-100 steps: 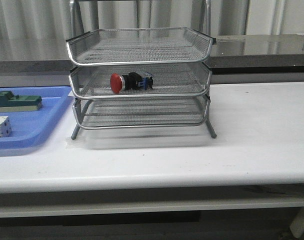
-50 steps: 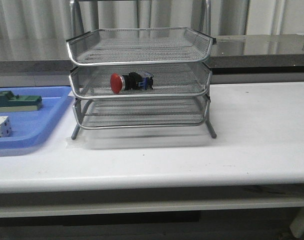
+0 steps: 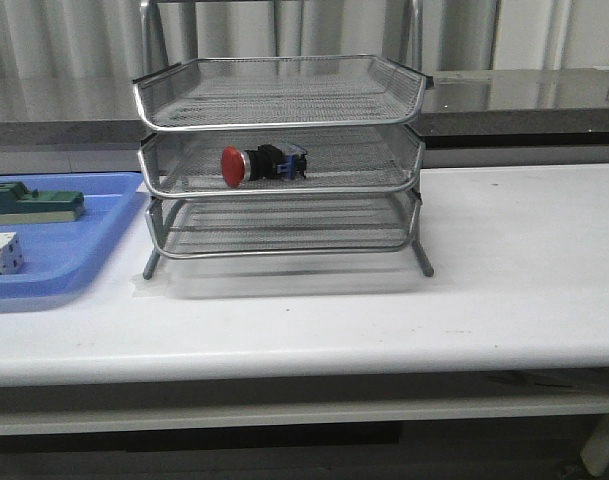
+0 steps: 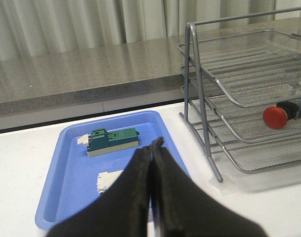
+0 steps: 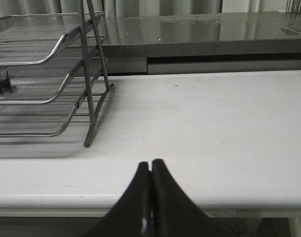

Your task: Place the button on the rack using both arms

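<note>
The button (image 3: 261,164) lies on its side in the middle tray of the rack (image 3: 280,160), with the red head pointing toward the blue tray (image 3: 54,262) and the blue rear block toward the other side. The rack stands on the white tabletop (image 3: 504,270), its three mesh trays one above the other, and the top and bottom trays hold nothing. Just beside the rack, on the robot's left, the blue tray carries a green block (image 3: 32,203) and a white cube (image 3: 2,253), which are apart from each other.

In the left wrist view, the left gripper (image 4: 151,148) has its fingers pressed together and holds nothing; it hangs over the near edge of the blue tray. In the right wrist view, the right gripper (image 5: 150,165) also has its fingers pressed together, empty, above the bare tabletop and well apart from the rack. Neither arm shows in the front view.
</note>
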`<action>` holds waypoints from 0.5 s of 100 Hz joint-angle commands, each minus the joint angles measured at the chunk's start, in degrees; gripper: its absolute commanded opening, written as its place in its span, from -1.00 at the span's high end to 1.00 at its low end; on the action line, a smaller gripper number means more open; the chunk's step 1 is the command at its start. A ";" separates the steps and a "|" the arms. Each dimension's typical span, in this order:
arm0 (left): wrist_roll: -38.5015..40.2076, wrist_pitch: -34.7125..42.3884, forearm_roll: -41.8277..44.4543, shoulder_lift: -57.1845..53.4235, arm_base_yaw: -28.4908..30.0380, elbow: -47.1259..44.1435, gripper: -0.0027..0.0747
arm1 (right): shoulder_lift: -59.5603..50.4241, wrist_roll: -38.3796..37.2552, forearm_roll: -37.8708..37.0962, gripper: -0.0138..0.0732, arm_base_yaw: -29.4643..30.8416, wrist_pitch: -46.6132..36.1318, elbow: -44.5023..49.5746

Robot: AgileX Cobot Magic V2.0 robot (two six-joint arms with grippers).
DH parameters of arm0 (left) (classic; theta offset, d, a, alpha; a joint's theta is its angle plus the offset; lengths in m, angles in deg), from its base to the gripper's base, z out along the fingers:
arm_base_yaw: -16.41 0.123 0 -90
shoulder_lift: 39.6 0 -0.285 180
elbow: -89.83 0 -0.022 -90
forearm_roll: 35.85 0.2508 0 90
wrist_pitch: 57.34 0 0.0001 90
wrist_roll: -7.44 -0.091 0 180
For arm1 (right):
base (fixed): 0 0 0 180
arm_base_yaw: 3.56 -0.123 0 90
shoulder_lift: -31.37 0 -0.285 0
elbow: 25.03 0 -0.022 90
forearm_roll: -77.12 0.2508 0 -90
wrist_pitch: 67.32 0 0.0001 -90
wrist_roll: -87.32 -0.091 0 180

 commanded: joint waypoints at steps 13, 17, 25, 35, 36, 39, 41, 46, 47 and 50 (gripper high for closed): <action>0.57 4.43 -0.73 0.36 0.15 1.60 0.99 | -1.16 0.06 -0.35 0.82 0.49 -5.04 -1.12; 0.57 4.43 -0.62 0.36 0.15 1.60 0.99 | -1.16 0.06 -0.35 0.82 0.49 -5.04 -1.12; 0.57 4.43 1.65 0.36 0.15 1.60 0.99 | -1.16 0.06 -0.35 0.82 0.49 -5.04 -1.12; 0.84 4.43 3.37 0.36 0.15 1.33 0.99 | -1.16 0.06 -0.35 0.82 0.49 -5.04 -1.12; 0.84 4.53 3.46 0.36 0.15 1.33 0.99 | -1.16 0.06 -0.35 0.82 0.49 -5.04 -1.12; 0.84 4.53 4.02 0.36 0.15 1.24 0.99 | -1.16 0.06 -0.35 0.82 0.49 -5.04 -1.12; 1.19 4.53 4.46 0.36 0.15 1.10 0.99 | -1.16 0.06 -0.35 0.82 0.49 -5.04 -1.12; 4.22 4.92 7.25 0.36 0.15 0.66 0.99 | -1.16 0.06 -0.35 0.82 0.49 -5.04 -1.12; 4.91 5.01 7.83 0.36 0.15 0.49 0.99 | -1.16 0.06 -0.35 0.82 0.49 -5.04 -1.12; 8.86 5.47 10.50 0.36 0.15 -0.02 0.99 | -1.16 0.06 -0.35 0.82 0.49 -5.04 -1.12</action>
